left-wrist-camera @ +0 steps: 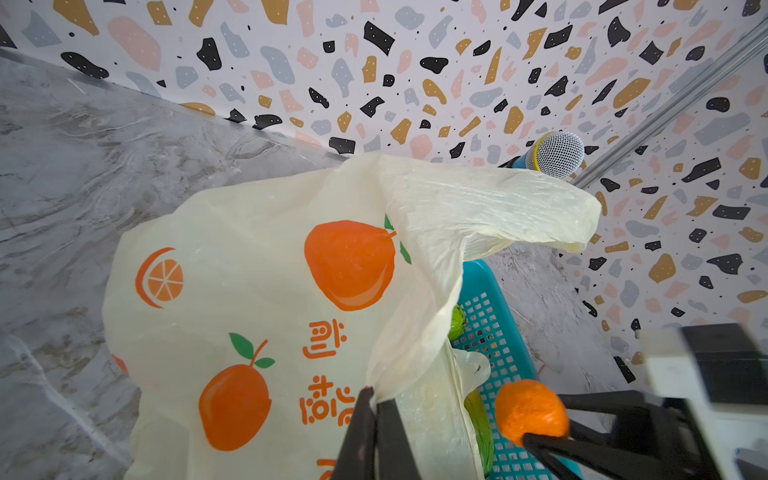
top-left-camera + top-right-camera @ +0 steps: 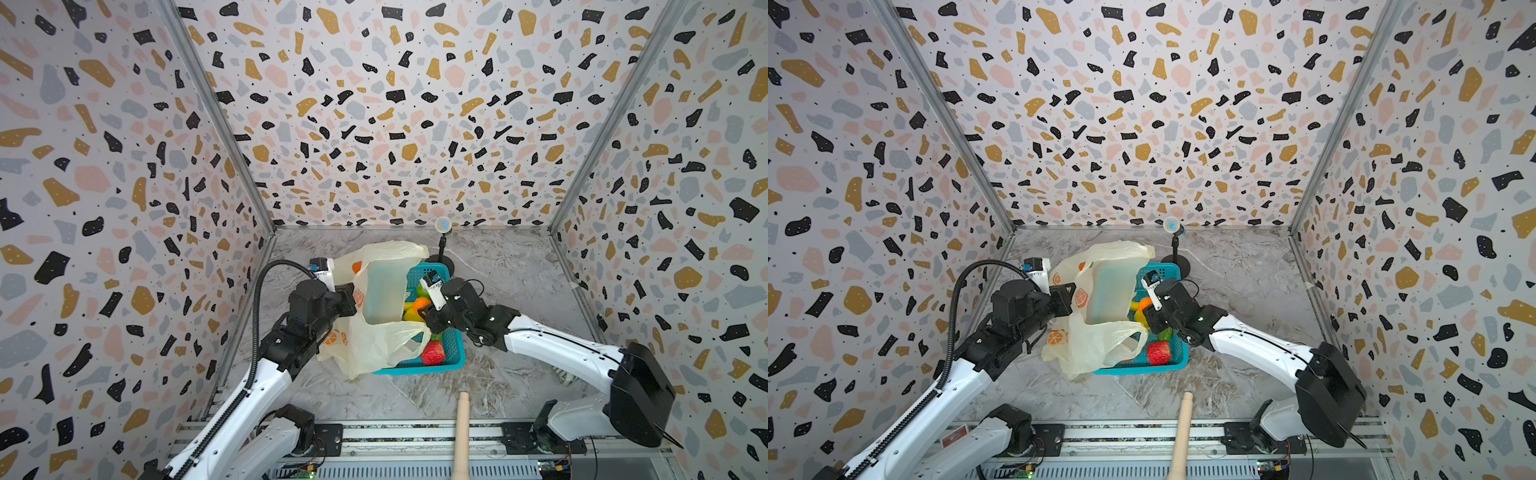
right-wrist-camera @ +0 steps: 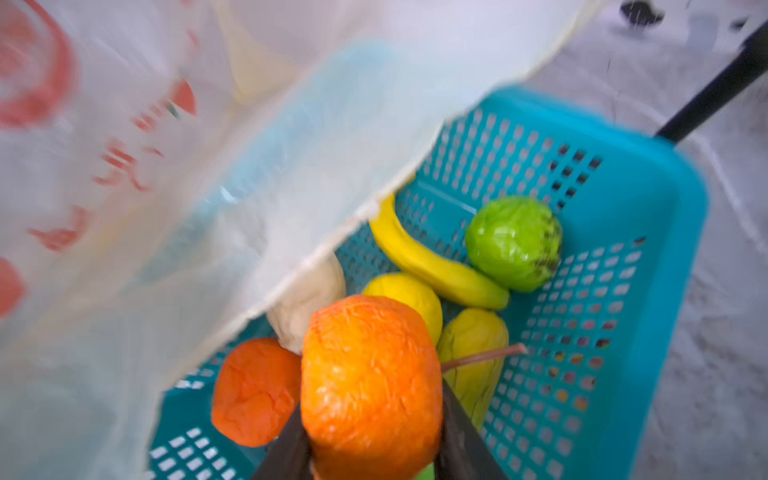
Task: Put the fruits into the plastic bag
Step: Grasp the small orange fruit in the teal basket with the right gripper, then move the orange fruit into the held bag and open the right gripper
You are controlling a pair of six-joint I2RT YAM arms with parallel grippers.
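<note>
The pale-yellow plastic bag (image 2: 374,345) lies over the left half of a teal basket (image 2: 453,353), its mouth held up and wide. My left gripper (image 1: 376,395) is shut on the bag's rim. My right gripper (image 3: 370,415) is shut on an orange fruit (image 3: 370,374), lifted just above the basket beside the bag's mouth. Below it in the basket lie another orange fruit (image 3: 255,390), a yellow banana (image 3: 432,262), a green lumpy one (image 3: 513,243), a green-yellow mango (image 3: 473,353) and a pale beige one (image 3: 307,299), partly under the bag's edge. A red round one (image 2: 433,353) sits at the basket's near end.
A microphone (image 2: 443,226) on a black stand rises just behind the basket. A wooden stick (image 2: 462,432) pokes in from the front edge. Patterned walls close the marble table on three sides.
</note>
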